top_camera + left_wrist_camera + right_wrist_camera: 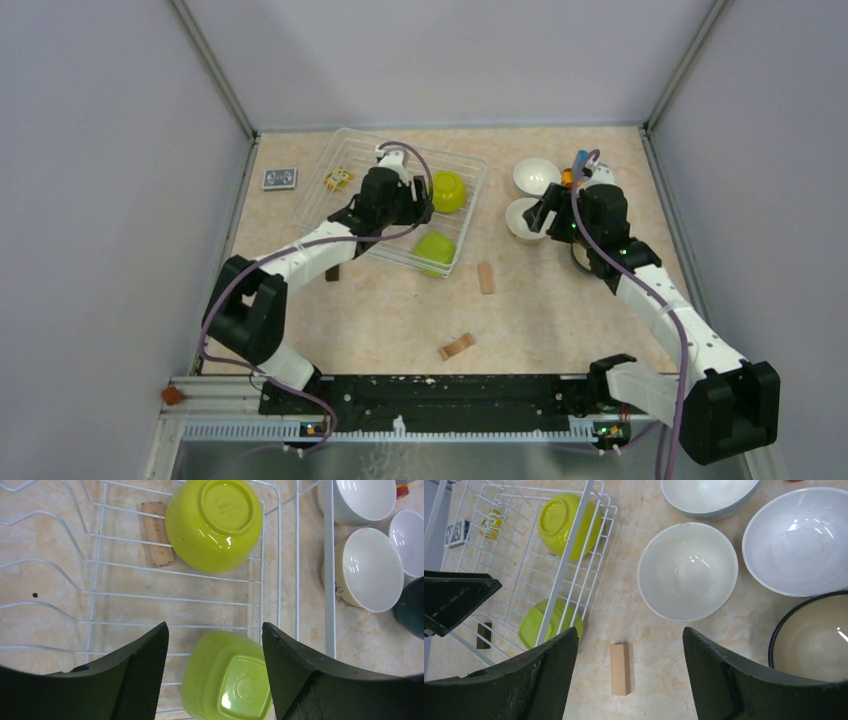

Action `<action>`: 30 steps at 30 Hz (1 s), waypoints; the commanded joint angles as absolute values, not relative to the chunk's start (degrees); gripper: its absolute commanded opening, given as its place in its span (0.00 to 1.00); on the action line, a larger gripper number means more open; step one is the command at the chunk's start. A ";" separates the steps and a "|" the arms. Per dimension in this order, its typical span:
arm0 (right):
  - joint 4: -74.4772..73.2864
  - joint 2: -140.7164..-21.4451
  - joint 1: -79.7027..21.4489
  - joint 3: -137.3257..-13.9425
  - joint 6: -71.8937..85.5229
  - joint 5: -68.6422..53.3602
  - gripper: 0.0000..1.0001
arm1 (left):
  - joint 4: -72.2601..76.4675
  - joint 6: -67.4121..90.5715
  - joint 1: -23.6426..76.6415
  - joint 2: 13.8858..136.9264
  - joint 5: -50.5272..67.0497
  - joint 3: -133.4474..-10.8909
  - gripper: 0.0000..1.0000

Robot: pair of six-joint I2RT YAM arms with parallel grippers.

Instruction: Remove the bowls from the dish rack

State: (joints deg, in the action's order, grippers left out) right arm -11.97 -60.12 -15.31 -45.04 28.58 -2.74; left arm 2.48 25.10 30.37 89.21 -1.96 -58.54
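L pincer [214, 630] hung open, empty, over the inverted lime-green bowl [227, 680] in the dish rack [329, 595]; R pincer [629, 635] open too. We judged: lower w/ fingers [145, 670] either side of bowl, w/o snagging rack, then close, lift straight.

Left hand [215, 630]: two dark fingers spread wide apart, over the dish rack [175, 575].
Near lime bowl [227, 680]: upside down in the rack, between the fingers.
Far lime bowl [215, 522]: also upside down in the rack.
Wooden block [157, 535]: behind the wires, just beside the far lime bowl.
Outside the rack, upright on the surface [45, 545]: beige bowl [367, 570], two white bowls [357, 497], dark teal bowl [412, 607].
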 commanded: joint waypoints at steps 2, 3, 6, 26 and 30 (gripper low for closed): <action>-11.03 -60.46 -16.12 -49.29 25.57 -3.50 0.76 | -3.66 21.34 30.01 92.84 1.43 -66.65 0.78; -10.66 -60.59 -16.17 -49.31 25.43 -3.67 0.76 | -5.30 21.57 30.04 93.72 0.67 -67.89 0.79; -9.33 -60.67 -16.16 -49.14 25.40 -4.55 0.76 | -4.52 21.91 29.73 95.70 -1.21 -69.36 0.74; -8.46 -56.39 -16.19 -46.66 25.13 -6.07 0.76 | 5.59 33.89 21.79 115.53 16.42 -82.87 0.89; -9.10 -54.55 -16.17 -45.62 25.63 -4.40 0.75 | 6.13 34.33 21.20 117.54 16.07 -83.74 0.84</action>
State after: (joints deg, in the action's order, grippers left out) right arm -11.29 -57.54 -15.59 -46.15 25.91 -6.07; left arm 2.00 32.93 22.09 115.90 14.09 -81.19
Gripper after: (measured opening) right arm 0.757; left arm 0.862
